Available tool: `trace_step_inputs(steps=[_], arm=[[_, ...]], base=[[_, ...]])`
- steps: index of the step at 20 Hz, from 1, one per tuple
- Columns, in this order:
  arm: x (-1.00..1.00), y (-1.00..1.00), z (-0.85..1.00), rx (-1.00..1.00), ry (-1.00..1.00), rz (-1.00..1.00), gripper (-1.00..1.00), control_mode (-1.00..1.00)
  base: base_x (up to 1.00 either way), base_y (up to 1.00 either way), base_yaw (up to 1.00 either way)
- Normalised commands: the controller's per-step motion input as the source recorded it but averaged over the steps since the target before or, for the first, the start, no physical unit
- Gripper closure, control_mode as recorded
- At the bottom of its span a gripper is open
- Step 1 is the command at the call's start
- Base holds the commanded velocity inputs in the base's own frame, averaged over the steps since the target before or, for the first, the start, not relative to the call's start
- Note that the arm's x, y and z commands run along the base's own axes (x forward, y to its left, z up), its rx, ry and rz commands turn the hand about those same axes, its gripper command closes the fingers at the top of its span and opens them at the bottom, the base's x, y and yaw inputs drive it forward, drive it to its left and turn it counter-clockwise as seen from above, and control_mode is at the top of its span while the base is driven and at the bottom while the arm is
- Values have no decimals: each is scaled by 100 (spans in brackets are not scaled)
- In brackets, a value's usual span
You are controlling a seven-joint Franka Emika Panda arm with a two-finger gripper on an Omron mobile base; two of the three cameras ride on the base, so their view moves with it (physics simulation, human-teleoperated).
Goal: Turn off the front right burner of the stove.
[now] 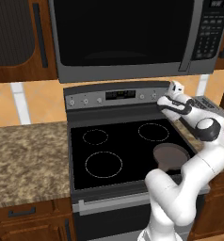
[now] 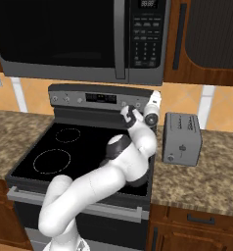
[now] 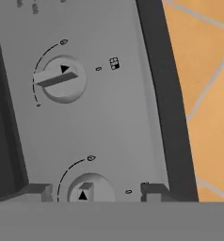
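Two base views show a steel-grey stove with a flat black glass top, set between speckled stone worktops under a black-doored microwave. The front right burner lies at the near right of the glass, and a brown frying pan is seen resting on it. A silver toaster stands on the worktop to the right.

The white arm is reached up to the right end of the stove's grey back panel. In the hand view, the claw is held open, its two dark fingertips set either side of the lower knob, apart from it, not yet closed. A second knob is seen further along the panel, its bar in line with its off mark.

Which knob governs the front right burner cannot be read from the tiny icons. For a clean turn, the claw would best be centred on the knob's raised bar, closed firmly, then rotated about the knob's axis without sideways drag.
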Motion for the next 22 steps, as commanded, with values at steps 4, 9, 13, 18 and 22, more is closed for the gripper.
trace_step_inputs(steps=[4, 9, 13, 18, 22], arm=[[13, -9, -30, 0, 0, 11, -100, -100], [-6, 0, -48, -8, 0, 13, -100, -100], [1, -15, -9, -3, -2, 4, -100, -100], [38, -22, -3, 0, 0, 0, -100, -100], [42, -1, 0, 0, 2, 0, -100, -100]], base=[[0, 0, 0], [0, 0, 0], [0, 0, 0], [0, 0, 0], [0, 0, 0]])
